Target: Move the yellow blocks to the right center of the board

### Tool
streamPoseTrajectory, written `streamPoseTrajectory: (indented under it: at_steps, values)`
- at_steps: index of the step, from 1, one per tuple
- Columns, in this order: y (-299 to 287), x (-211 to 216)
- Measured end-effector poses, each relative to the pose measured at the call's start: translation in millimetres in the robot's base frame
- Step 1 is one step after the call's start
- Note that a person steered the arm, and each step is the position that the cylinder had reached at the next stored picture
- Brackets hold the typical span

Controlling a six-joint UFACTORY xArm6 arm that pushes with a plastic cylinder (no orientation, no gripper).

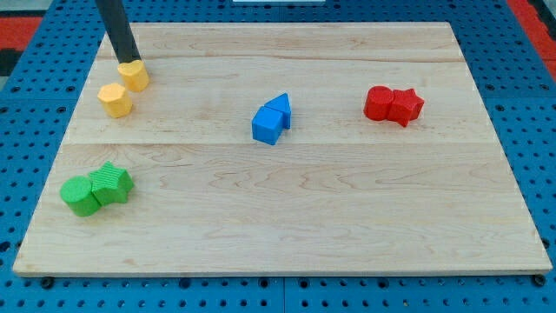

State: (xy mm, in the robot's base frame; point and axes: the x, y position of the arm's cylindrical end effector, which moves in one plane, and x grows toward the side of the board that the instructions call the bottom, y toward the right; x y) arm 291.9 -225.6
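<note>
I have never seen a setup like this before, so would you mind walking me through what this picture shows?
This is one camera picture looking down at a slant on a wooden board, which lies on a blue perforated surface. The dark rod coming in at the view's top left is the end of a robot arm. It has no claw and holds nothing; it only pushes things with my tip.

On the board lie small coloured blocks in pairs. Two yellow blocks sit at the upper left: the upper yellow block is right at my tip, the lower yellow block just below it. Two blue blocks lie near the middle, two red blocks at the upper right, and two green blocks at the lower left.

The yellow ones are to go to the right centre.
</note>
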Motion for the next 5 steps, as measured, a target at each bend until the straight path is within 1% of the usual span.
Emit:
streamPoseTrajectory:
  at_steps: [3, 5]
  values:
    - [21, -3]
    - [11, 28]
